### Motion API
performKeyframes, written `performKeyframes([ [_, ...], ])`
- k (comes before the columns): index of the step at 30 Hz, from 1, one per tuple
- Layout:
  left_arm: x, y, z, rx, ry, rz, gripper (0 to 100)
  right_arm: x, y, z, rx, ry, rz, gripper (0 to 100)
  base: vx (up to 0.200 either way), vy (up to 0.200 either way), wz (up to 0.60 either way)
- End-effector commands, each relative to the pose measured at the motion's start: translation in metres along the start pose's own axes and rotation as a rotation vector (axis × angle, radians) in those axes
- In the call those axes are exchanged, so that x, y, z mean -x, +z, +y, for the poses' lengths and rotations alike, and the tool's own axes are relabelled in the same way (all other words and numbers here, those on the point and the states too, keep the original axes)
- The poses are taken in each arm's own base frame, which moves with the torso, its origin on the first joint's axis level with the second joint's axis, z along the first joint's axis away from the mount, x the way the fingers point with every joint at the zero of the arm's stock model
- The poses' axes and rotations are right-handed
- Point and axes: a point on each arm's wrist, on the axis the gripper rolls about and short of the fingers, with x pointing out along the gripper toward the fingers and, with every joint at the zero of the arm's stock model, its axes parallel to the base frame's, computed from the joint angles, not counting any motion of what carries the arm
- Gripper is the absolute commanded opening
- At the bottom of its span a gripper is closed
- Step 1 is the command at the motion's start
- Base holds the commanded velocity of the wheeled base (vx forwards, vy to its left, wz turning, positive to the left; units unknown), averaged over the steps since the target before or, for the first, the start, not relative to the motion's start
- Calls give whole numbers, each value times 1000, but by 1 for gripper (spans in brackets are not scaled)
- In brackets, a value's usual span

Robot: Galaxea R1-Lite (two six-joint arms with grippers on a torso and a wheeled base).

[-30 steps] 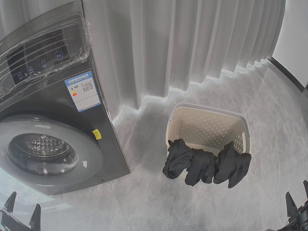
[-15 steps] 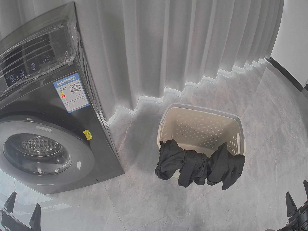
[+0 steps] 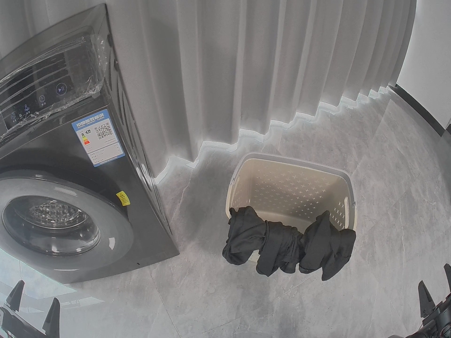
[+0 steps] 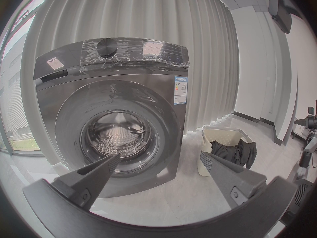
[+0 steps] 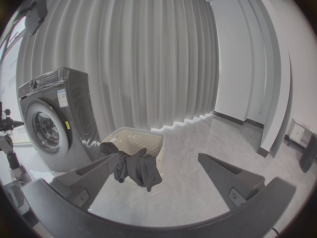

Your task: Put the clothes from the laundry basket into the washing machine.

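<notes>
One floor-length grey curtain (image 3: pixel 263 48) and a grey tiled floor (image 3: pixel 399 174) frame the scene before us. The dark grey washing machine (image 3: pixel 70 174) stands to our left, and the cream laundry basket (image 3: pixel 291 161) sits near it on the floor, toward our right. Black clothes (image 3: pixel 282 247) lie draped over the basket's near rim, partly hanging outside, while our left gripper (image 4: pixel 159 156) faces the machine and our right gripper (image 5: pixel 157 157) faces the basket, each well apart from its target with fingers (image 4: pixel 95 177) spread wide and holding nothing.
</notes>
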Motion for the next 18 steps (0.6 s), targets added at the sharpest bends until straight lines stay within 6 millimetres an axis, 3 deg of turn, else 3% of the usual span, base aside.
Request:
performKeyframes([
  [1, 0, -5, 0, 0, 0, -2, 100, -1, -5, 0, 0, 1, 16, 100, 0, 0, -600],
  [5, 0, -5, 0, 0, 2, -2, 100, -1, -5, 0, 0, 1, 16, 100, 0, 0, -600],
  [18, 0, -5, 0, 2, 0, -2, 100, -1, -5, 0, 0, 1, 16, 100, 0, 0, 0],
])
